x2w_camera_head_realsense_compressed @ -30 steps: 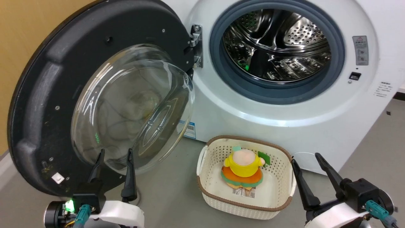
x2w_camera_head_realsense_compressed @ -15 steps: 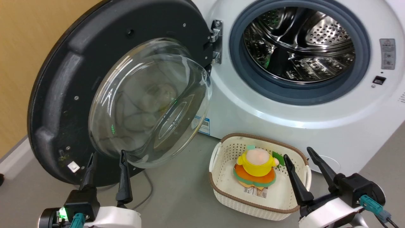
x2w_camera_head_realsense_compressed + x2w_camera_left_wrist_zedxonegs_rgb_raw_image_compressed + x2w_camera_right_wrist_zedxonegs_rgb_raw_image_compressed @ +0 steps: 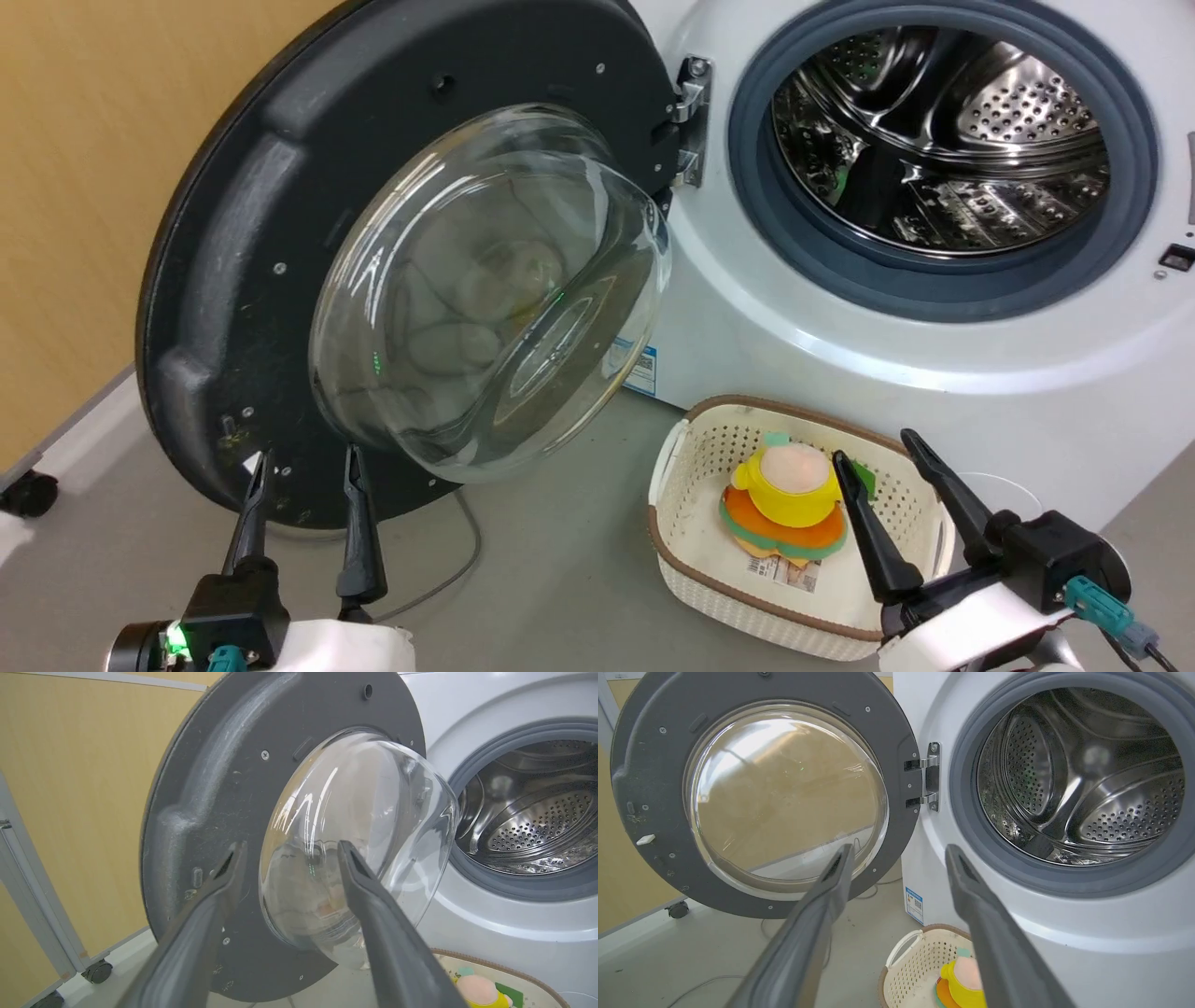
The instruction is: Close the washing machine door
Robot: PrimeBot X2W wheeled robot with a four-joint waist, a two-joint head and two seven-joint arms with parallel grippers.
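The washing machine door [image 3: 252,252] stands swung wide open on its hinge, a black-rimmed disc with a bulging clear glass bowl, left of the steel drum [image 3: 943,149]. The same door [image 3: 210,793] fills the left wrist view, and in the right wrist view the door [image 3: 658,765] faces me at the upper left. My left gripper [image 3: 303,467] is open and empty, its tips in front of the door's lower black part. Its fingers [image 3: 373,891] frame the glass bowl. Low at the right, my right gripper [image 3: 878,446] is open and empty above the basket.
A cream woven basket [image 3: 681,560] holding a yellow and orange plush toy [image 3: 789,499] sits on the grey floor before the white machine [image 3: 794,345]. A grey cable [image 3: 448,579] lies under the door. A tan wall [image 3: 84,187] and a castor [image 3: 28,490] are at left.
The head view has shifted, so door, machine and basket sit further right in the picture. Both grippers stay open and low. The door stays wide open.
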